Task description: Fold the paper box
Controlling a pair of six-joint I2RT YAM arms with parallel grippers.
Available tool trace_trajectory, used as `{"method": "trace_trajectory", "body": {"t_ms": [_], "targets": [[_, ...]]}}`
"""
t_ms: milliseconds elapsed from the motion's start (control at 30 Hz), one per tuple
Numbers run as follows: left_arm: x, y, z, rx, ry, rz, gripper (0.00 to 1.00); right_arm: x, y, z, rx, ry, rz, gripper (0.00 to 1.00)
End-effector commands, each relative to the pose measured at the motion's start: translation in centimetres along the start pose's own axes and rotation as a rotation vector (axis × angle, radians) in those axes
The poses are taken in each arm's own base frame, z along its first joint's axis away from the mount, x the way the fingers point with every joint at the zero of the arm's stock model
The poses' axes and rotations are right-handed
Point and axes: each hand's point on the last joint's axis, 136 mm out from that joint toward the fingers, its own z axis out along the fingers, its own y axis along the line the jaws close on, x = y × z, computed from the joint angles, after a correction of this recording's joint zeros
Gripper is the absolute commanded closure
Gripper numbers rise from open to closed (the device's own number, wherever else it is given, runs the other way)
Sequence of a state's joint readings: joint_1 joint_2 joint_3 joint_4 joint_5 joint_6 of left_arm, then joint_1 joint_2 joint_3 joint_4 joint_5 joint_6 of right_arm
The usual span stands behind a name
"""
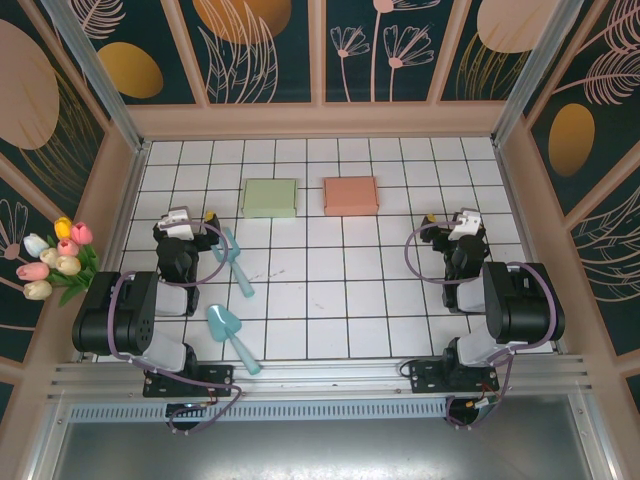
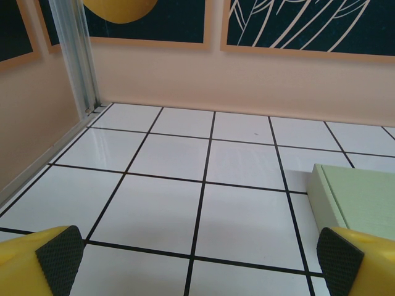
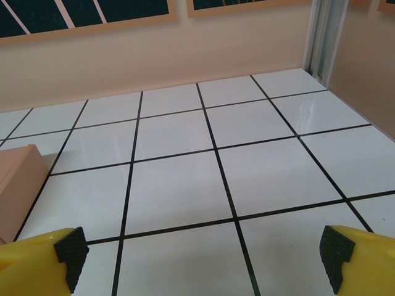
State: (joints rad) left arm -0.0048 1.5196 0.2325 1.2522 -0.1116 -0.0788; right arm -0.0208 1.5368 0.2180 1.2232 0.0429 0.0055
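Top external view has two flat paper boxes lying side by side, apart, toward the far half of the tiled tabletop (image 1: pixel 330 300): a green box (image 1: pixel 270 197) on the left and a pink box (image 1: pixel 351 196) on the right, both looking closed and level; which one the task means I cannot tell. Each sits roughly ahead of and inward from one arm, which probably puts one box within each arm's reach. The left hand (image 1: pixel 185 222) and right hand (image 1: pixel 462 222) hover on the outer sides, well apart from the boxes, jaws spread fully wide and holding nothing. In the left wrist view the black pads (image 2: pixel 60 251) frame bare tile, with the green box's corner off to the right; in the right wrist view the pink box edges in at the left. Nothing lies between either hand and its box. Two teal tools (image 1: pixel 232 262) lie beside the left arm and could, I judge, get swept as it swings inward. Tulips (image 1: pixel 55 262) stand outside the left wall.
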Motion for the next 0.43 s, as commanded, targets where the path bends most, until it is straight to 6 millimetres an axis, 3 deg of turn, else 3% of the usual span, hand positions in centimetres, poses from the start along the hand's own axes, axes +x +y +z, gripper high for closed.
{"method": "trace_trajectory", "body": {"t_ms": [0, 400], "targets": [[-0.61, -0.09, 0.17, 0.012, -0.019, -0.001, 0.01, -1.09, 0.18, 0.35, -0.018, -0.033, 0.014, 0.01], [-0.65, -0.15, 0.2, 0.014, -0.02, 0.0, 0.01, -1.01, 0.23, 0.35, -0.019, -0.031, 0.014, 0.01]]}}
